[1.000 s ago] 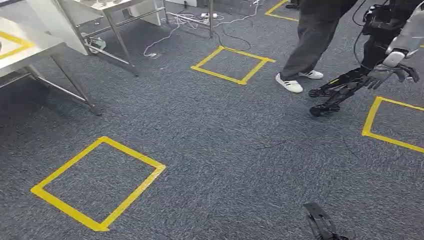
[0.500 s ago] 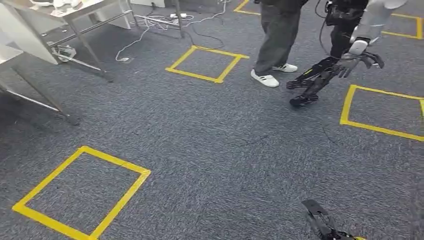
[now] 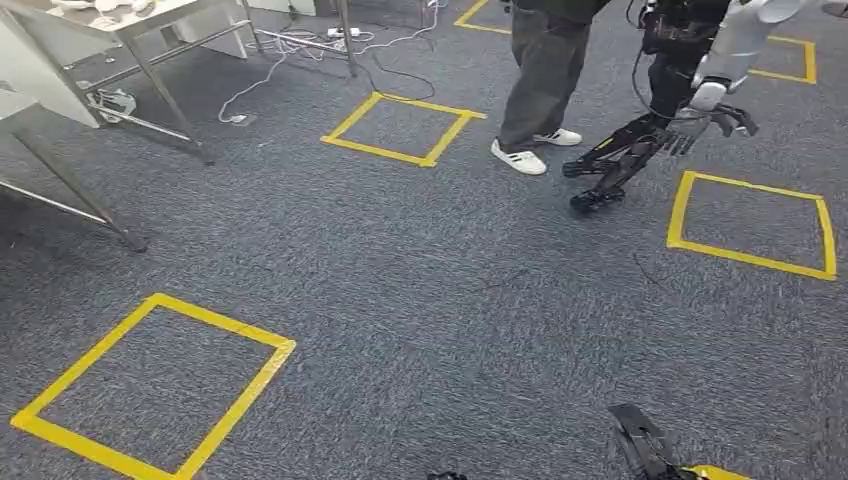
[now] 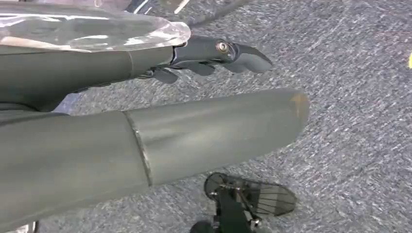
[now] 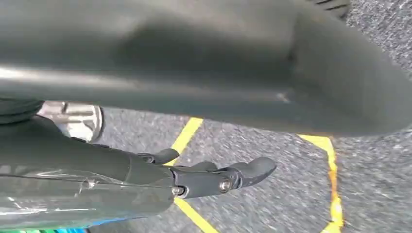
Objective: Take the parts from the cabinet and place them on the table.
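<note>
left hand (image 4: 194,116): thick grey thumb and darker fingers (image 4: 218,53) stretched out over the carpet; a clear plastic film (image 4: 97,26) lies along the fingers' back. Whether it's actually gripped, can't tell.
right hand (image 5: 204,145): thumb and fingers apart, extended; clear film (image 5: 63,194) beside the fingers, grip unclear too.
floor: grey-blue flecked carpet (image 3: 450,300); yellow tape square (image 3: 150,390) nearest, near-left.
mid: second yellow tape square (image 3: 402,128); third one (image 3: 750,222) off right.
far: person in dark trousers and white trainers (image 3: 535,90); another robot's grey hand (image 3: 715,120) beside them.
far left: steel-legged metal table (image 3: 150,30), pale bits on top, too small to identify.
parts/cabinet: cabinet not seen; parts location unknown.
step: transit, walking/turning, I'd say.
next: face the target furniture, stop square to it before any arm move.
</note>
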You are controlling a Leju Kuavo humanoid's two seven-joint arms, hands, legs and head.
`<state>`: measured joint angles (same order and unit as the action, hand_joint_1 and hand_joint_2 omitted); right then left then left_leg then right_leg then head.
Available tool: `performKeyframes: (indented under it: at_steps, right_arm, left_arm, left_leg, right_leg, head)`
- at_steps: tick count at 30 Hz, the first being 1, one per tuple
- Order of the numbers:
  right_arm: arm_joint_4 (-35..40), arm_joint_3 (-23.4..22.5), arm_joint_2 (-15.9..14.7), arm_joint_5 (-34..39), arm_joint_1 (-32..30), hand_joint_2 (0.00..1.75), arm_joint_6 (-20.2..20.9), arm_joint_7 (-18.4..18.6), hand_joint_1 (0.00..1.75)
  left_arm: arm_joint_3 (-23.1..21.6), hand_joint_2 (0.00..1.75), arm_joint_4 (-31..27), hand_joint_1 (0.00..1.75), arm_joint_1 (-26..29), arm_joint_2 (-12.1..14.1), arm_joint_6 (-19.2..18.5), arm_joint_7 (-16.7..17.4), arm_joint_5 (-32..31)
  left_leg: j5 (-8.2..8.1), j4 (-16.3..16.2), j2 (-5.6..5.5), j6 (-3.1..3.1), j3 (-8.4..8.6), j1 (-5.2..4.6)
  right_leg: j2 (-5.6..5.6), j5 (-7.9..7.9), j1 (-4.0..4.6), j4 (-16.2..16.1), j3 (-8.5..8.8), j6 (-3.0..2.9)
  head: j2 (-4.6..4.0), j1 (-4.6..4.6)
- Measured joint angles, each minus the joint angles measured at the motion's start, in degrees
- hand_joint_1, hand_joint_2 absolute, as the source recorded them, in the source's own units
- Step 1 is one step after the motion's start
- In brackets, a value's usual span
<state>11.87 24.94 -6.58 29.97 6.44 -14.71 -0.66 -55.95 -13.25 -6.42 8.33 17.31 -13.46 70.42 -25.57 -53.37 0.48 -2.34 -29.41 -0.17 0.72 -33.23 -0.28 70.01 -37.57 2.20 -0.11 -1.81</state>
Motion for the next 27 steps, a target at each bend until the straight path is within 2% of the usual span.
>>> performKeyframes:
  at_steps: [1,2,3,4,6,7,8,9,11,12,13,14,15,16,17,18,19,21,22,23,24,25,27]
  right_arm:
    - [0.0,0.0,0.0,0.2,-0.1,0.0,0.0,0.0,0.0]
    - [0.0,0.0,0.0,0.3,-0.2,0.0,0.0,0.0,0.0]
    - [0.0,0.0,-0.1,1.6,-0.4,0.0,0.0,-0.4,0.0]
    - [0.0,-1.4,-0.3,5.9,-0.2,0.0,1.0,-2.9,0.0]
    - [0.0,-2.0,-0.3,7.0,-0.4,0.0,1.5,-3.7,0.0]
    - [0.0,-2.2,-0.3,7.4,-0.4,0.0,1.7,-3.8,0.0]
    - [0.0,-2.5,-0.4,7.4,-0.4,0.0,2.0,-4.1,0.0]
    - [0.0,-2.9,-0.4,7.6,-0.3,0.0,2.1,-4.3,0.0]
    - [0.0,-3.3,-0.4,8.2,-0.1,0.0,2.3,-4.7,0.0]
    - [0.0,-3.4,-0.4,8.3,-0.1,0.0,2.4,-4.7,0.0]
    - [0.0,-3.5,-0.4,8.3,-0.2,0.0,2.5,-4.7,0.0]
    - [0.0,-3.7,-0.4,8.3,-0.2,0.0,2.5,-4.7,0.0]
    - [0.0,-3.8,-0.4,8.3,-0.2,0.0,2.5,-4.7,0.0]
    - [0.0,-4.0,-0.4,8.3,-0.2,0.0,2.6,-4.8,0.0]
    - [0.0,-4.2,-0.4,8.3,-0.1,0.0,2.6,-4.9,0.0]
    - [0.0,-4.3,-0.4,8.3,-0.1,0.0,2.6,-4.9,0.0]
    - [0.0,-4.3,-0.4,8.3,-0.1,0.0,2.6,-5.0,0.0]
    - [0.0,-4.4,-0.4,8.3,-0.2,0.0,2.6,-5.0,0.0]
    - [0.0,-4.4,-0.4,8.3,-0.2,0.0,2.6,-5.0,0.0]
    - [0.0,-4.4,-0.4,8.3,-0.2,0.0,2.6,-5.1,0.0]
    - [0.0,-4.5,-0.4,8.3,-0.3,0.0,2.6,-5.2,0.0]
    - [0.0,-4.5,-0.4,8.3,-0.2,0.0,2.6,-5.3,0.0]
    - [0.0,-4.6,-0.4,8.3,-0.1,0.0,2.6,-5.5,0.0]
  left_arm:
    - [0.0,0.0,0.0,0.0,0.0,0.0,0.0,0.0,0.0]
    - [0.0,0.0,0.0,0.0,0.0,0.0,0.0,0.0,0.0]
    - [0.0,0.0,0.0,0.0,0.0,0.0,0.2,0.0,0.0]
    - [0.0,0.0,0.0,0.0,0.0,0.2,0.6,0.4,-0.2]
    - [0.0,0.0,0.0,0.0,-0.1,0.2,0.8,1.1,-0.3]
    - [0.0,0.0,0.0,0.0,-0.1,0.2,0.8,1.1,-0.4]
    - [0.0,0.0,0.0,0.0,-0.1,0.2,0.6,1.1,-0.4]
    - [0.0,0.0,0.0,0.0,-0.1,0.2,0.1,1.0,-0.3]
    - [0.0,0.0,0.0,0.0,-0.1,0.2,-0.3,0.9,-0.2]
    - [0.0,0.0,0.0,0.0,-0.1,0.1,-0.5,0.9,-0.2]
    - [0.0,0.0,0.0,0.0,-0.1,0.0,-0.5,0.9,-0.2]
    - [0.0,0.0,0.0,0.0,0.0,0.0,-0.5,0.9,-0.2]
    - [0.0,0.0,0.0,0.0,-0.1,-0.1,-0.5,0.9,-0.2]
    - [0.0,0.0,0.0,0.0,-0.1,-0.1,-0.5,0.9,-0.2]
    - [0.0,0.0,0.0,0.0,-0.2,-0.1,-0.5,0.9,-0.3]
    - [0.0,0.0,0.0,0.0,-0.2,0.0,-0.5,0.9,-0.4]
    - [0.0,0.0,0.0,0.0,-0.3,0.0,-0.5,0.9,-0.4]
    - [0.0,0.0,0.0,0.0,-0.4,0.0,-0.4,0.9,-0.5]
    - [0.0,0.0,0.0,0.0,-0.5,-0.1,-0.4,0.9,-0.5]
    - [0.0,0.0,0.0,0.0,-0.5,-0.2,-0.4,0.9,-0.5]
    - [0.0,0.0,0.0,0.0,-0.6,-0.2,-0.4,0.9,-0.5]
    - [0.0,0.0,0.0,0.0,-0.5,-0.2,-0.4,0.9,-0.5]
    - [0.0,0.0,0.0,0.0,-0.4,-0.2,-0.4,0.9,-0.5]
  left_leg:
    - [-0.02,0.0,0.2,-0.03,-0.02,-0.02]
    - [-0.03,0.0,0.31,-0.03,-0.01,-0.02]
    - [-0.2,-0.1,0.88,0.13,0.19,0.02]
    - [-0.94,-1.0,1.91,1.3,0.17,-0.58]
    - [-0.91,-0.9,2.77,1.56,0.27,-0.53]
    - [-1.08,-1.0,3.16,1.95,0.39,-0.45]
    - [-1.72,-1.6,2.28,2.42,0.21,-0.16]
    - [-3.52,-4.1,1.0,2.66,-0.84,-0.02]
    - [-8.5,-14.1,0.11,2.99,-5.68,0.04]
    - [-10.08,-18.8,-0.05,3.04,-8.07,0.04]
    - [-10.2,-21.1,-0.09,2.98,-9.38,0.04]
    - [-8.9,-20.2,-0.13,2.85,-9.11,0.04]
    - [-6.6,-16.7,-0.21,2.64,-7.61,0.04]
    - [-3.66,-11.1,-0.59,2.4,-4.98,0.05]
    - [-1.08,-5.2,-1.8,2.1,-2.04,0.08]
    - [-0.78,-1.5,-4.63,1.78,-0.47,0.15]
    - [-0.51,-1.2,-3.83,1.68,-0.46,-0.03]
    - [-0.53,-1.3,-3.01,1.44,-0.51,-0.22]
    - [-0.28,-0.9,-2.42,1.02,-0.42,-0.23]
    - [0.18,-0.2,-1.64,0.46,-0.21,0.17]
    - [0.26,0.1,-1.14,0.26,-0.14,0.1]
    - [0.27,0.1,-0.62,0.13,-0.16,0.09]
    - [0.19,0.0,0.72,0.03,-0.15,-0.04]
  right_leg:
    - [-0.03,-0.97,-0.12,3.2,-1.47,0.2]
    - [-0.06,-1.03,-0.22,4.2,-1.91,0.31]
    - [-0.39,2.59,-0.53,-0.4,0.44,0.59]
    - [-3.11,7.39,-0.39,-14.2,6.95,-0.5]
    - [-2.26,7.43,-0.13,-14.2,6.68,-1.03]
    - [-1.84,7.65,-0.22,-14.5,6.75,-1.45]
    - [-1.55,7.9,-0.44,-14.7,6.88,-1.86]
    - [-1.12,7.97,-0.44,-14.7,6.77,-2.15]
    - [-0.3,8.11,-0.33,-14.7,6.5,-2.49]
    - [0.15,8.14,-0.25,-14.7,6.42,-2.55]
    - [0.65,8.16,-0.21,-14.7,6.4,-2.57]
    - [1.21,8.17,-0.21,-14.7,6.41,-2.57]
    - [1.78,8.2,-0.21,-14.7,6.47,-2.53]
    - [2.42,8.25,-0.22,-14.7,6.59,-2.46]
    - [2.98,8.3,-0.25,-14.7,6.7,-2.37]
    - [3.35,8.35,-0.25,-14.7,6.51,-2.18]
    - [3.94,8.39,-0.05,-14.6,6.34,-1.84]
    - [4.63,8.65,-0.36,-14.7,6.08,-1.26]
    - [5.28,8.84,-0.37,-15.0,5.92,-0.76]
    - [4.64,8.54,-0.36,-14.6,5.88,-0.66]
    - [2.25,6.94,-0.09,-12.7,5.11,-0.62]
    - [0.92,4.38,-0.12,-8.7,3.26,-0.45]
    - [0.05,-0.05,-0.28,1.2,-1.12,-0.05]
  head:
    - [0.0,-0.13]
    - [0.0,-0.24]
    - [0.0,-0.52]
    - [0.0,-1.18]
    - [0.0,-0.37]
    - [0.0,-0.33]
    - [0.0,-0.31]
    - [0.0,0.11]
    - [0.0,0.76]
    - [0.0,0.94]
    - [0.0,0.98]
    - [0.0,1.0]
    - [0.0,1.07]
    - [0.0,1.09]
    - [0.0,1.16]
    - [0.0,1.22]
    - [0.0,1.18]
    - [0.0,1.03]
    - [0.0,1.03]
    - [0.0,1.03]
    - [0.0,0.79]
    - [0.0,0.28]
    - [0.0,-0.22]
